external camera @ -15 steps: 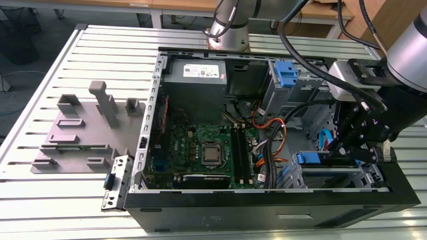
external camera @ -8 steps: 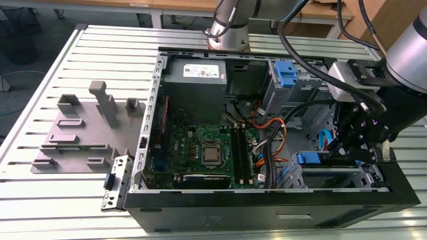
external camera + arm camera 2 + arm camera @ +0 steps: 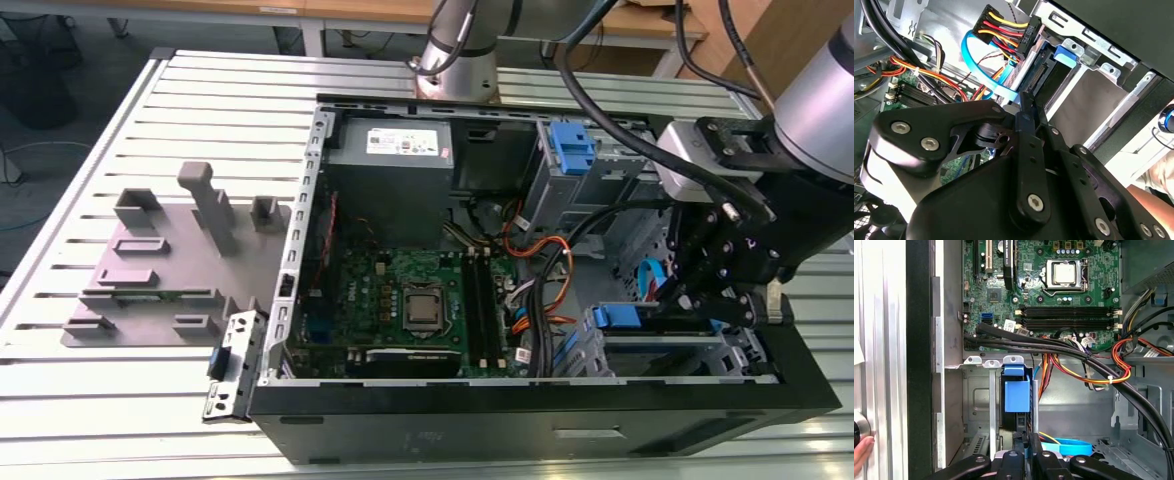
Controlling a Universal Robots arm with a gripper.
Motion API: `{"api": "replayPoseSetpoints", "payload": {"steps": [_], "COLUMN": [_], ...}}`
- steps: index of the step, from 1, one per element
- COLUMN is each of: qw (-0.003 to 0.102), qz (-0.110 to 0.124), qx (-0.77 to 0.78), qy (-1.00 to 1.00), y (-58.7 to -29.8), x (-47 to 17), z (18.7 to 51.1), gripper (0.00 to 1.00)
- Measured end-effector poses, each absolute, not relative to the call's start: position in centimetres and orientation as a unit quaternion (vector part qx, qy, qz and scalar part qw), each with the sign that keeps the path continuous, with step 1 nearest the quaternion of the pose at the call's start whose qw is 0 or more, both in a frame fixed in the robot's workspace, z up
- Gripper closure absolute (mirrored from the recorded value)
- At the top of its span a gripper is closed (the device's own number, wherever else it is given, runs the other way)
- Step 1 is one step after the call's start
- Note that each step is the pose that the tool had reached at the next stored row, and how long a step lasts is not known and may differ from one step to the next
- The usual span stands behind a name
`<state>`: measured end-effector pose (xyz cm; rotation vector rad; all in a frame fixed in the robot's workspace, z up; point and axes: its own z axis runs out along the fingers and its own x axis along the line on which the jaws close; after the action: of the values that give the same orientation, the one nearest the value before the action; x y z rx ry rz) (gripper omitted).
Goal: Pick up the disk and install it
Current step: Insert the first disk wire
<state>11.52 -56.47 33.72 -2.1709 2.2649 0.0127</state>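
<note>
Gripper (image 3: pixel 1027 111) is sitting with jaws nearly closed, pinching something thin, tips at the near end of the disk (image 3: pixel 1016 395). Disk is standing on edge in the drive cage (image 3: pixel 976 405) just ahead; cables (image 3: pixel 1064 347) are running beyond.

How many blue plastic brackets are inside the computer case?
2. The far blue bracket sits in the back cage, the near blue bracket in the front bay. Others may be hidden.
</note>
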Motion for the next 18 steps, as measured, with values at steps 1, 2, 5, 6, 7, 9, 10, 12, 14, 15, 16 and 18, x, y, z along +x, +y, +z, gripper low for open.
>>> {"api": "replayPoseSetpoints", "payload": {"steps": [1,2,5,6,7,9,10,12,14,15,16,18], "qw": [0.002,0.002,0.002,0.002,0.002,0.002,0.002,0.002,0.002,0.002,0.002,0.002], "qz": [0.004,0.004,0.004,0.004,0.004,0.004,0.004,0.004,0.004,0.004,0.004,0.004], "qx": [-0.692,-0.692,-0.694,-0.696,-0.698,-0.699,-0.699,-0.700,-0.700,-0.700,-0.700,-0.700], "qy": [0.722,0.722,0.720,0.718,0.717,0.715,0.715,0.714,0.714,0.714,0.714,0.714], "y": [-56.47,-56.47,-56.47,-56.47,-56.46,-56.46,-56.46,-56.46,-56.46,-56.46,-56.46,-56.46], "x": [11.52,11.52,11.52,11.52,11.52,11.52,11.52,11.52,11.52,11.52,11.52,11.52], "z": [33.72,33.72,33.73,33.72,33.71,33.71,33.70,33.68,33.67,33.67,33.67,33.67], "gripper": [0.84,0.84,0.84,0.84,0.84,0.84,0.84,0.84,0.84,0.84,0.84,0.84]}}
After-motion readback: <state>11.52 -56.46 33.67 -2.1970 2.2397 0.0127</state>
